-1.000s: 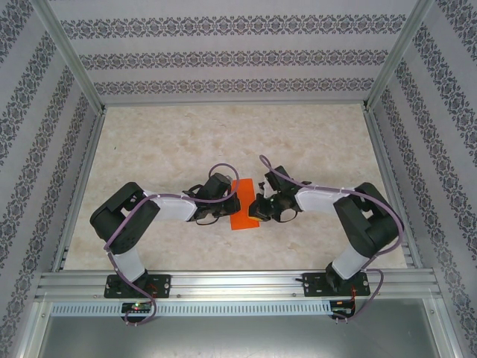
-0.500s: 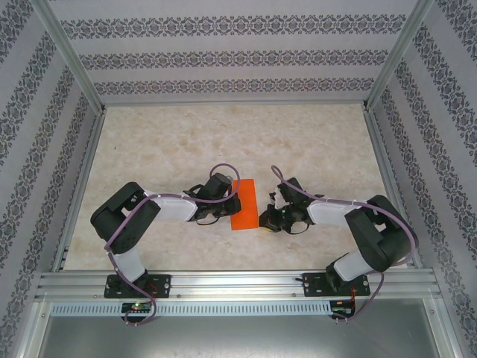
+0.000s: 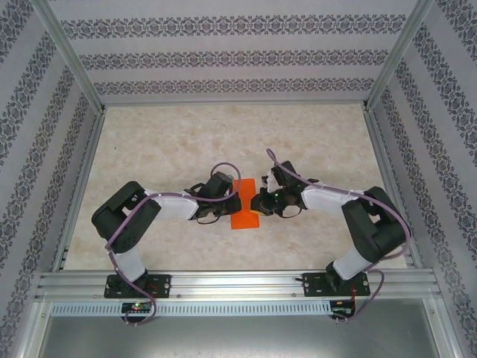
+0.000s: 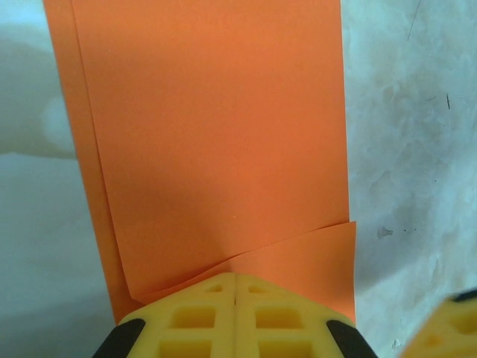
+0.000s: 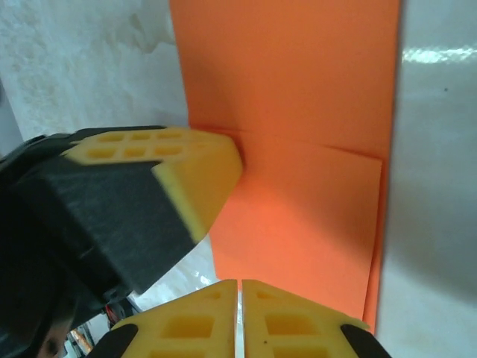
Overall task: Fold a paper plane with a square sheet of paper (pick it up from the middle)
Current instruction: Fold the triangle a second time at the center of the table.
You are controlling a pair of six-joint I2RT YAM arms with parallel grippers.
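Note:
The square sheet of paper (image 3: 244, 204) lies mid-table as a narrow bright orange strip, folded over on itself. In the left wrist view its layers (image 4: 223, 134) overlap, and a flap edge runs out from my fingertips. My left gripper (image 3: 232, 203) (image 4: 235, 277) is shut, its tips resting on the strip's left edge. My right gripper (image 3: 258, 202) (image 5: 240, 285) is slightly open at the opposite edge of the orange paper (image 5: 298, 97), with nothing seen between its pads. One finger (image 5: 200, 165) of the left gripper shows in the right wrist view.
The marble-look table (image 3: 171, 142) is ringed by patterned walls and an aluminium frame (image 3: 238, 283) along the near edge. Both arms reach inward and meet at the paper. A yellow finger (image 4: 456, 328) of the right gripper shows at the left wrist view's bottom right.
The right gripper drew back to the right off the paper, then returned to its right edge. The left arm stayed put, and the strip looks as wide as before.

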